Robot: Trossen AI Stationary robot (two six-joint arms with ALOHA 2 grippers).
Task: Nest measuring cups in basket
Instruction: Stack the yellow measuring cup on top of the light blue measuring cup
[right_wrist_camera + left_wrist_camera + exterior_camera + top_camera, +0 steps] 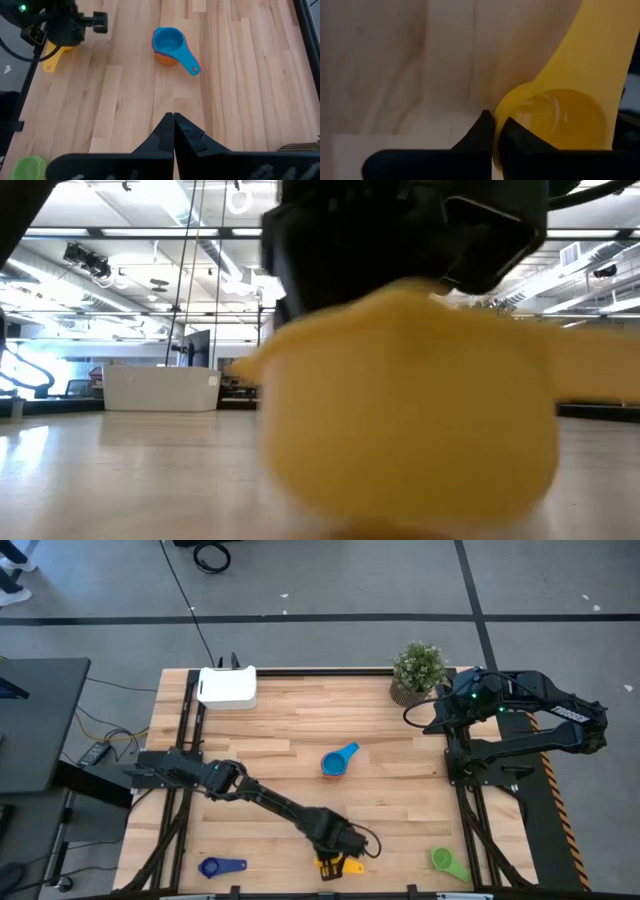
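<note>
High view: basket (228,687) holds nothing; left tool (338,858) grips yellow cup (345,864).

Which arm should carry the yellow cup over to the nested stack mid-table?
Left. Its claw is already shut on the yellow cup at the table's near edge. The right claw is shut, empty, and parked back by the plant, farther from the stack.

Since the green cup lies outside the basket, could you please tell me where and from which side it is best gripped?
Probably the bowl wall of the green cup, from straight above, with one claw finger inside. It seems to sit mouth up, and its flat handle, pointing toward the table's front right corner, looks too low to pinch.
</note>
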